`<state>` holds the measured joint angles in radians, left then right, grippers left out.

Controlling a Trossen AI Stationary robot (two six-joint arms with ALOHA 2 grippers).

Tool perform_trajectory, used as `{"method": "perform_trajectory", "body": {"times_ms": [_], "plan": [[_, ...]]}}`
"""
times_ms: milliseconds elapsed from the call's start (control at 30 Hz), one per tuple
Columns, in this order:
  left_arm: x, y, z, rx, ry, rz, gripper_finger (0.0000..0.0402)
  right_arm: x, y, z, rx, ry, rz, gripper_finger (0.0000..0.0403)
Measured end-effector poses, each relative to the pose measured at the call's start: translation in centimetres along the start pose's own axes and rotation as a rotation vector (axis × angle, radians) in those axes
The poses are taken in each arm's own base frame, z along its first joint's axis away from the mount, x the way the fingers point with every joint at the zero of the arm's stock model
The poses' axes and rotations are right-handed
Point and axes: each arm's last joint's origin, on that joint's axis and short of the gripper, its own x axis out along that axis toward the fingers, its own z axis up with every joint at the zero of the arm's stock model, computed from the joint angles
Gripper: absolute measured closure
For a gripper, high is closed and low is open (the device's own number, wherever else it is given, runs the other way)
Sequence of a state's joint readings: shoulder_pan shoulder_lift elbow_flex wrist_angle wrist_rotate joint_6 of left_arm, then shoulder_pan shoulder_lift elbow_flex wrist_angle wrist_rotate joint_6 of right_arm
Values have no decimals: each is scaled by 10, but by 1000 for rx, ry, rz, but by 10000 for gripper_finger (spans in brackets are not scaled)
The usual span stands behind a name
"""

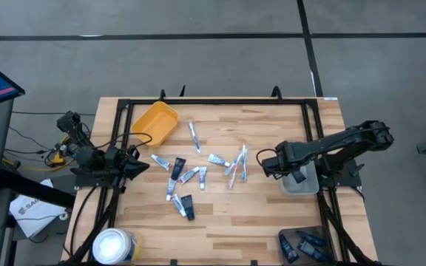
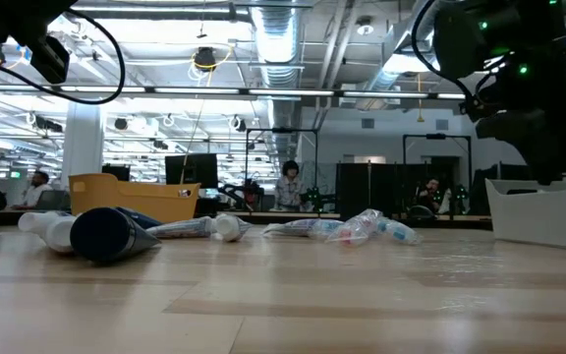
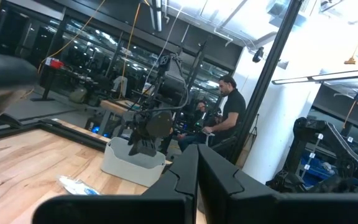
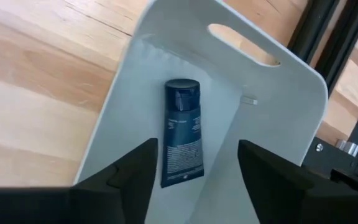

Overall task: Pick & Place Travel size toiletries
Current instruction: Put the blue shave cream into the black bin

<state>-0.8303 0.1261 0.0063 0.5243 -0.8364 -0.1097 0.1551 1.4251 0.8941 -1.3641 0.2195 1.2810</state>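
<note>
Right hand (image 4: 194,163) hangs directly over the white bin (image 4: 278,118) at the right side of the worktop (image 1: 228,229), fingers apart and holding nothing. A dark blue tube (image 4: 182,132) lies flat on the floor of that bin, cap end toward the wall with the handle slot, lying between the two spread fingers as the wrist camera sees it and apart from both. From above, the same bin (image 1: 302,182) is partly covered by the right arm.

Left hand (image 1: 140,167) rests at the left side of the worktop, just beside the yellow bin (image 1: 156,122), fingers pressed together and empty.

The remaining travel size toiletries (image 1: 198,174) lie scattered across the middle of the worktop between the two arms: small white tubes with coloured print, dark flat tubes toward the near edge, and a bunch of thin pale sticks (image 1: 237,165) nearest the right hand. In the low view a dark tube (image 2: 111,234) lies foremost at the left, with the pale items (image 2: 362,227) farther back.

A large white round tub (image 1: 114,245) stands at the near left corner. A dark tray (image 1: 305,244) holding several dark tubes sits at the near right corner.

People are visible in the room beyond the worktop, none near it.
</note>
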Motion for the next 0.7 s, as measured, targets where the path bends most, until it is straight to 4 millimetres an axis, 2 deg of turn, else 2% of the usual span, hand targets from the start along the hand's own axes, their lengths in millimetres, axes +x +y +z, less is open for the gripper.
{"method": "perform_trajectory", "body": {"times_ms": [133,333,433,533,700], "plan": [[0,0,0,0,0,0,400,-12,-7,1,-10,-20,61,174],[0,0,0,0,0,0,400,-47,-21,12,10,-121,238,179],[0,0,0,0,0,0,400,-65,-20,22,-17,-181,358,184],[0,0,0,0,0,0,400,-84,-13,34,-75,-281,501,192],[0,0,0,0,0,0,400,-108,22,56,-175,-469,689,214]]}}
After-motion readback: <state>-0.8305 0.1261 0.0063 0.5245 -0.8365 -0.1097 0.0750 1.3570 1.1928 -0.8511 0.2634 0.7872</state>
